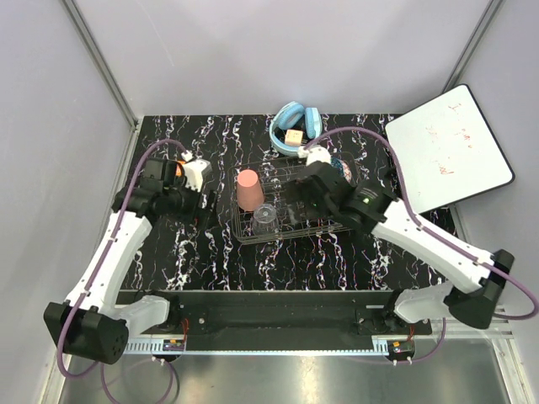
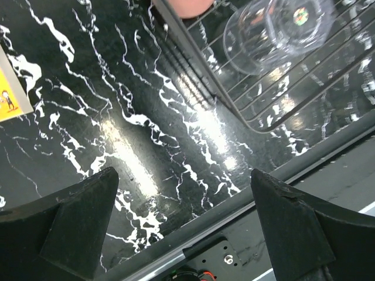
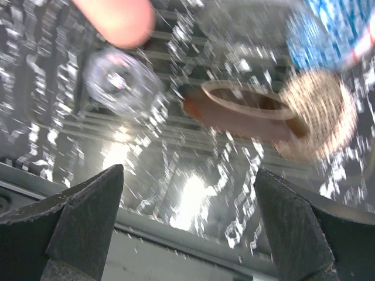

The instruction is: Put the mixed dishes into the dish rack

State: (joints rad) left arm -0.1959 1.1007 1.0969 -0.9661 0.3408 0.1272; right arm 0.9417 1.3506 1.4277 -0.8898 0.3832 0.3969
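Rack (image 1: pixel 253 236) at centre holds pink cup (image 1: pixel 248 189), tumbler (image 1: pixel 265 215), red plate (image 3: pixel 246 114) on edge; speckled bowl (image 3: pixel 319 114) just beside plate; right gripper (image 3: pixel 188 172) above rack, fingers wide, empty; left gripper (image 2: pixel 183 175) likewise, beside rack; next, likely: raise right gripper straight, clear of plate.

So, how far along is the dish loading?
The pink cup and glass tumbler stand in the dish rack; the red plate and speckled bowl seem there too, though blurred. The left gripper and right gripper are open, empty. The blue patterned bowl's place is unclear; glass plate in the rack, behind the red plate.
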